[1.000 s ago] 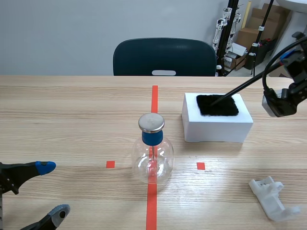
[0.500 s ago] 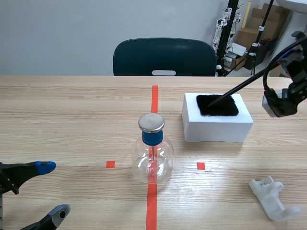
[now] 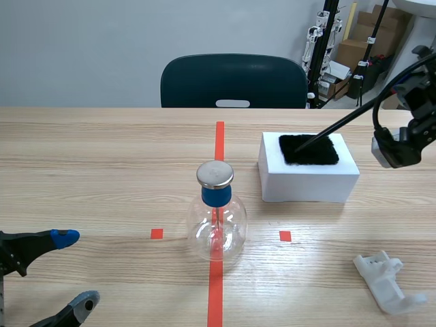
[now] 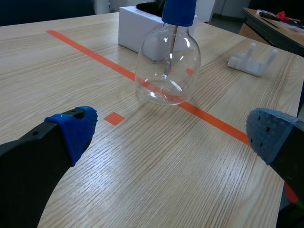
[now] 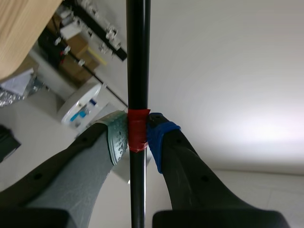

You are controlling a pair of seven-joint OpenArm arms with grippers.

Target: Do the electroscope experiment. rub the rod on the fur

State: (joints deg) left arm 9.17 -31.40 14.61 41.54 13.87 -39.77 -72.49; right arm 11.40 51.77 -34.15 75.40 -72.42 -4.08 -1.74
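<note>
Two grippers: my right gripper [image 5: 137,137] pinches the rod [image 5: 137,57], tip on fur [image 3: 310,151]; left gripper [image 4: 170,130] gapes at table's [image 3: 102,150] near-left corner.

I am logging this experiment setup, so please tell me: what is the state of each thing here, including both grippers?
Rod: held in the right gripper, tilted, tip on the fur.
Fur: lying flat on the white block.
Electroscope flask: upright, metal cap on.
Left gripper: fingers open, holding nothing.
Right gripper: fingers shut on the rod.
White plastic holder: lying on the table.
</note>
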